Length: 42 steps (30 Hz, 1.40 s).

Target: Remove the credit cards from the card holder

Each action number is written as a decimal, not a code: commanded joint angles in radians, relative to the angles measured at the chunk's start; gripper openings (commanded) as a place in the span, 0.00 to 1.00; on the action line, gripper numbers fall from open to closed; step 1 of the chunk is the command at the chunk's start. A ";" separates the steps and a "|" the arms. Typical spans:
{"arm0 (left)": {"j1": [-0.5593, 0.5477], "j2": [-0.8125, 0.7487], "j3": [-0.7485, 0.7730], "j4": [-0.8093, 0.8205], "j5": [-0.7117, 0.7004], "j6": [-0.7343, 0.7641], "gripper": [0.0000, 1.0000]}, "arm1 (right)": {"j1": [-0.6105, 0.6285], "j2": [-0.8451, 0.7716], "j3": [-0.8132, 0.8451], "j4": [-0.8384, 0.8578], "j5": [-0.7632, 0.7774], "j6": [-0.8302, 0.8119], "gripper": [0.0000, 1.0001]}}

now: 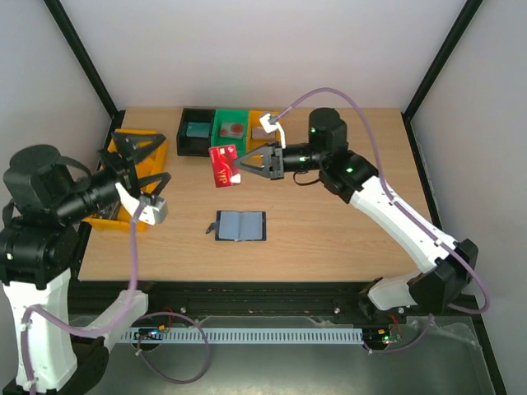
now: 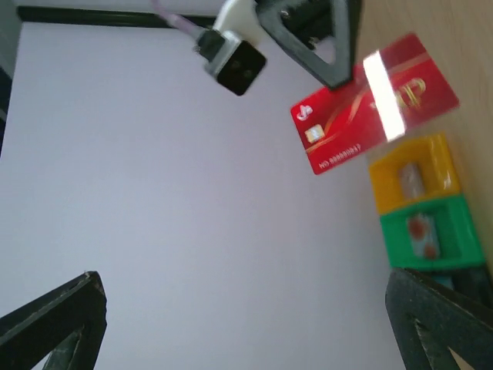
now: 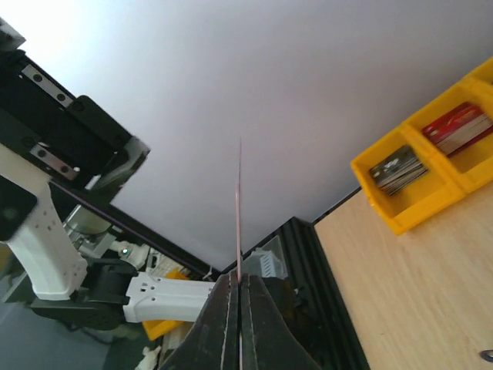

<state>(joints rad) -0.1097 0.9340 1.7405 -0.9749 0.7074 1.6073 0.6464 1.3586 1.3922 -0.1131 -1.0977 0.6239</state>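
Left gripper [image 1: 140, 164] hangs over a yellow bin [image 1: 115, 222] at the left edge of the tabletop, jaws spread wide with nothing in them; it's aimed across at the card, so my guess is it's set up for a handover; the bin has stacks of cards in its compartments, so that's probably where pulled ones go.

Holder [image 1: 241, 226] lies folded open and flat around the middle of the tabletop, a bit toward the near edge; pockets face up, which should let cards slide out; can't tell if any are inside.

Red card [image 1: 224, 166] is up in the air between the holder and the bin row [image 1: 188, 151] at the far edge; right gripper [image 1: 241, 167] is clamped on one edge of it, which leaves most of the card free for a second grab; dropping it off looks like the next job.
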 commanded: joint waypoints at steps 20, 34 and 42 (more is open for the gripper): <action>0.022 -0.339 -0.754 0.574 0.056 0.669 0.94 | 0.191 0.250 0.199 0.093 -0.022 0.089 0.02; 0.022 -0.339 -0.728 0.475 0.057 0.600 0.02 | 0.198 0.286 0.279 -0.028 -0.021 -0.026 0.02; 0.024 -0.339 -0.760 0.597 -0.351 0.036 0.02 | 0.098 0.241 0.260 -0.239 0.334 -0.108 0.99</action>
<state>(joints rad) -0.0944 0.5915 0.9997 -0.4744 0.6201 1.9575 0.8127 1.6520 1.6386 -0.2138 -1.0031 0.5816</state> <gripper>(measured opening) 0.026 0.757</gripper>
